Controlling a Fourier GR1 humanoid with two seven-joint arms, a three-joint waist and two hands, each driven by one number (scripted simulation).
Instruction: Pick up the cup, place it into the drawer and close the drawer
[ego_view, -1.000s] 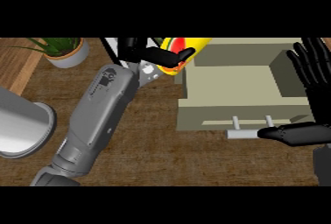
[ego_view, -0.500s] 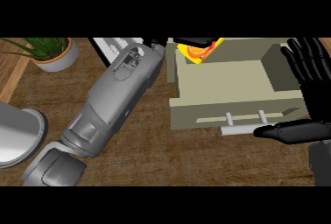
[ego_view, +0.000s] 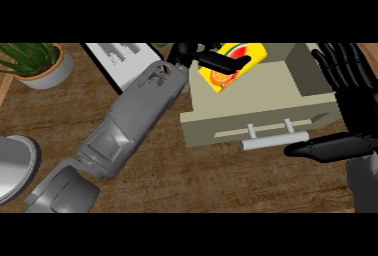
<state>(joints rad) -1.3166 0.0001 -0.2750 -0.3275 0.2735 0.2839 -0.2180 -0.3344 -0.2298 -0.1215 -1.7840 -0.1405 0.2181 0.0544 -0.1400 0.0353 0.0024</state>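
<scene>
Left hand (ego_view: 221, 61), curled round the yellow cup (ego_view: 221, 76), has moved from beside the drawer (ego_view: 244, 125) to over its open box, so lowering and release come next; right hand (ego_view: 354, 95) rests open near the handle (ego_view: 275, 141).

Dark wooden counter (ego_view: 221, 180), potted plant (ego_view: 38, 66), perhaps a framed picture (ego_view: 122, 54).

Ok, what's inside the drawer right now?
The drawer shows a bare floor, with the yellow cup in the left hand at its far-left corner. What lies beneath the cup is covered.
</scene>
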